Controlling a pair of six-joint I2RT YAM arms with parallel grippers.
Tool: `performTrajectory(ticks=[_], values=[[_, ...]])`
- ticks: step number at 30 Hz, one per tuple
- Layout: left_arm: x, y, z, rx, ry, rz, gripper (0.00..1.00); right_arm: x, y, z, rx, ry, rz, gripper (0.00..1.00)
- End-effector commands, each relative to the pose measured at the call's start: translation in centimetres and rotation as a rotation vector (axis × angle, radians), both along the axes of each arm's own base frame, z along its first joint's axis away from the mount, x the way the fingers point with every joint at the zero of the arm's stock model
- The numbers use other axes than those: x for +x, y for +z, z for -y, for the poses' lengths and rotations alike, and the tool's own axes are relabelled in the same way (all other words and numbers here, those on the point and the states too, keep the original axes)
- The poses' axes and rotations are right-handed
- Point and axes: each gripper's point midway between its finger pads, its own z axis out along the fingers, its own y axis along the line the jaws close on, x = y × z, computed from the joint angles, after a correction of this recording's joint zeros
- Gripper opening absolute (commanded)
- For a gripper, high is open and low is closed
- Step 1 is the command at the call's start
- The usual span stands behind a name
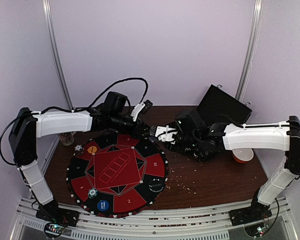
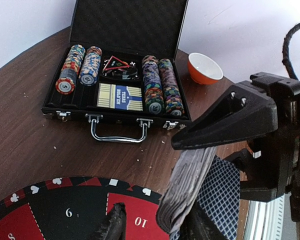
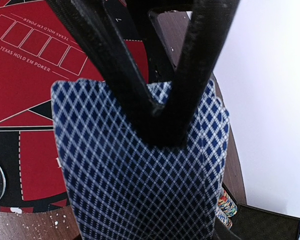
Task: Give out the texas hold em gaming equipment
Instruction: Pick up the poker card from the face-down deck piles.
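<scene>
Inspection of the far edge of the round mat (image 1: 115, 170), where both arms meet above the worktop (image 2: 30, 130).

Right end effector (image 3: 162, 125): the jaws are wide apart, holding opposite edges of a deck of cards (image 3: 135, 185). The blue-diamond backs are slightly fanned and hang downward. From the left wrist the deck shows edge-on, tilted, above the mat's rim by the number 10.

Left end effector (image 2: 157, 217): the jaws stand partly apart, one on each side of the lower end of the deck. The near finger (image 2: 115, 222) is clear of the cards. Contact at the other finger cannot be told.

The black case (image 2: 130, 30) lies open on the worktop just beyond the mat, lid upright. Rows of striped poker chips (image 2: 157, 85) sit in its left and right compartments. An orange bowl (image 2: 204, 67) stands near the case's right corner.

On the mat, a blue disc (image 1: 103, 204) lies at the near rim and a yellow disc (image 1: 92, 149) at the far left.
</scene>
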Motion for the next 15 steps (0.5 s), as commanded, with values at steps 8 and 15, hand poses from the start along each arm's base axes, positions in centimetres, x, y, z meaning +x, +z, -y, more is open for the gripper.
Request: performTrajectory(ticks=[8,15], values=[[1.4,1.1,-2.1,0.038,0.073,0.063,0.41,1.0,1.8,-0.2,0.038,-0.024,0.032,0.49],[-0.6,3.0,-1.3,-0.055,-0.039,0.075,0.59,1.0,1.9,-0.4,0.045,-0.019,0.031,0.49]])
